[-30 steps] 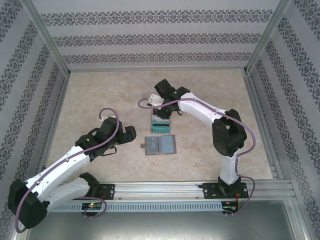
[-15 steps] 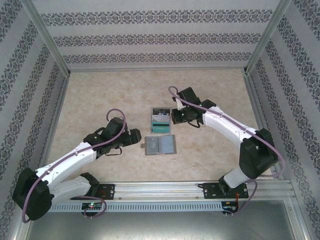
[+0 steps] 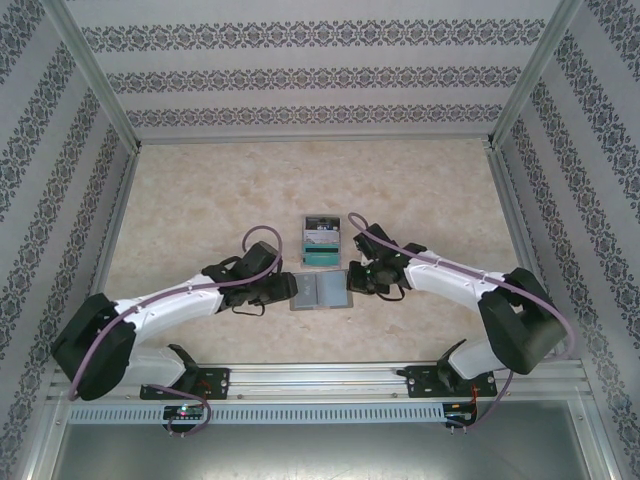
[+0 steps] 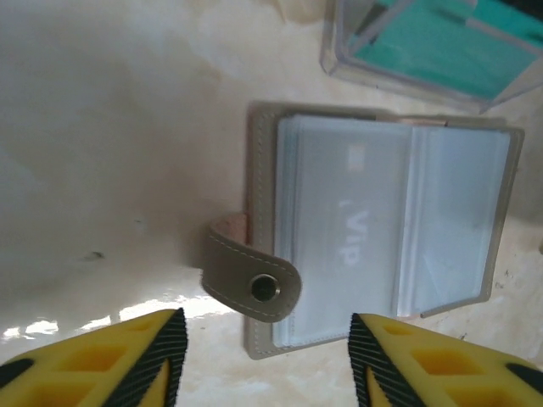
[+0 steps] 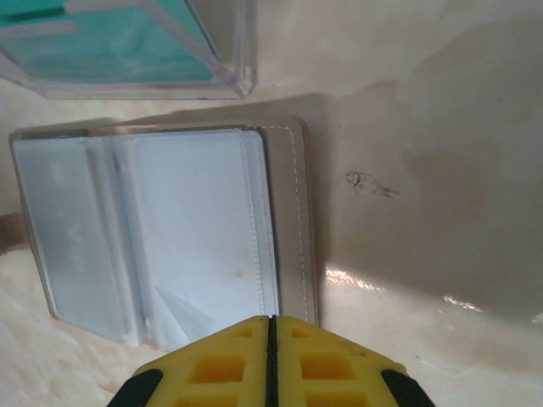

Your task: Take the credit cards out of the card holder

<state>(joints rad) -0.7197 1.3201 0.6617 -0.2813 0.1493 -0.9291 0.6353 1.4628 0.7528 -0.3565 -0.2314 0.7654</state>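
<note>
Close up, the card holder (image 4: 382, 246) shows a snap strap (image 4: 253, 281), indistinct overhead.

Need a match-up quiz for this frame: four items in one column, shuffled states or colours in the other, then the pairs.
Column 1
1. card holder
2. credit cards
3. left pincer
4. right pincer

Column 2
A. fingers shut together
B. teal face showing
C. lying spread open, flat
D. fingers apart, nothing between them

Pairs: 1-C, 2-B, 3-D, 4-A
</note>
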